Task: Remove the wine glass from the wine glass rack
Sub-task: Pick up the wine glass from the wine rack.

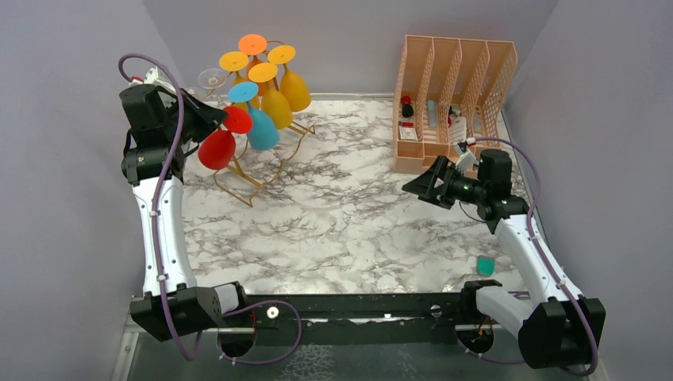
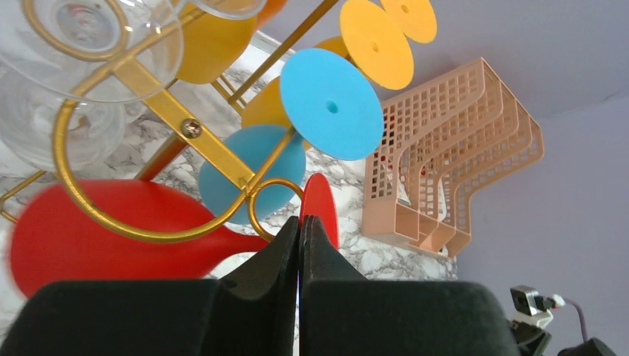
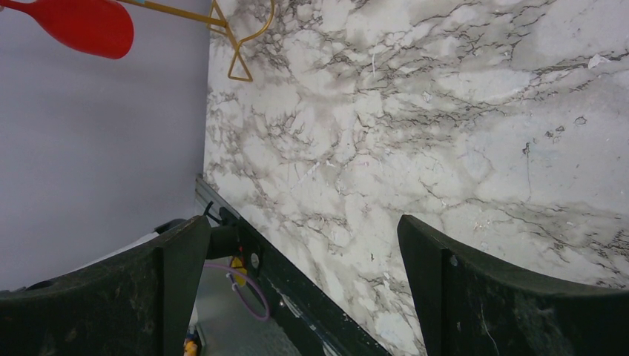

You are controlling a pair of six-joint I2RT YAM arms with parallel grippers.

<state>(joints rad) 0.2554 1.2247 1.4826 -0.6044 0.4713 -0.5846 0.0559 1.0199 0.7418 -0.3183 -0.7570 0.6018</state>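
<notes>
The gold wire wine glass rack [image 1: 255, 176] stands at the back left and holds several coloured glasses upside down. A red wine glass [image 1: 216, 149] hangs tilted at its near left side. My left gripper [image 1: 213, 119] is shut on this glass's stem, between the bowl and the red foot [image 1: 237, 119]. In the left wrist view the fingers [image 2: 282, 252] are pressed together, with the red bowl [image 2: 96, 230] to the left, the foot [image 2: 320, 208] behind them, and a curled gold hook [image 2: 276, 185] just above the stem. My right gripper [image 1: 414, 187] is open and empty over the table [image 3: 386, 111].
Blue [image 1: 260, 131], yellow [image 1: 275, 107], orange [image 1: 294, 89] and clear [image 1: 211, 78] glasses hang on the rack close to the red one. A peach lattice file organiser [image 1: 452, 87] stands at the back right. A small teal object [image 1: 485, 265] lies by the right arm.
</notes>
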